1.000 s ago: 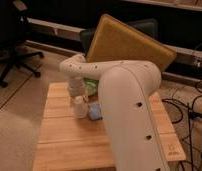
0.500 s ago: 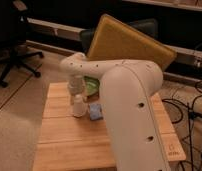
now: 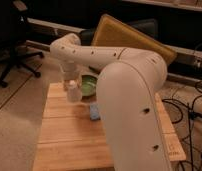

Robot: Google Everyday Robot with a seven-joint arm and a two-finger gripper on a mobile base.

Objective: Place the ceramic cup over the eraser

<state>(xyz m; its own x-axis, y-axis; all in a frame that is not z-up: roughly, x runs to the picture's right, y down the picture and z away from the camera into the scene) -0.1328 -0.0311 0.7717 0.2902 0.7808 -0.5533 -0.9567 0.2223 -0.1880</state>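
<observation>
- Where it fills the near right of the view, the robot arm (image 3: pixel 129 100) is a thick, smooth, off-white shell of rounded tubes with small dark holes along it. It bends at a bulbous elbow and reaches across to the table's far left.
- Under it stands the wooden table (image 3: pixel 69 145), a rectangular top of pale planks with visible grain and straight seams.
- Behind the far edge leans a flat tan panel (image 3: pixel 125 34), rough-looking and rectangular with a dark rim, sloping down to the right.
- Beyond the table's left edge, on the floor, sits a black office chair (image 3: pixel 16 55) with a star base.
- Near the middle of the far edge rests the green bowl (image 3: pixel 89 85), round, shallow and glossy.
- At the arm's tip the gripper (image 3: pixel 71 81) hangs over the far left corner area, pointing down. It stands nearly shut; I cannot tell whether it grips anything.
- Directly below it, touching or nearly so, is the ceramic cup (image 3: pixel 73 94): small, plain white, smooth, slightly tapered and upright, just left of the bowl.
- Nearer the table's centre lies a small blue object (image 3: pixel 95 112), flat and partly hidden by the arm, apart from the cup.
</observation>
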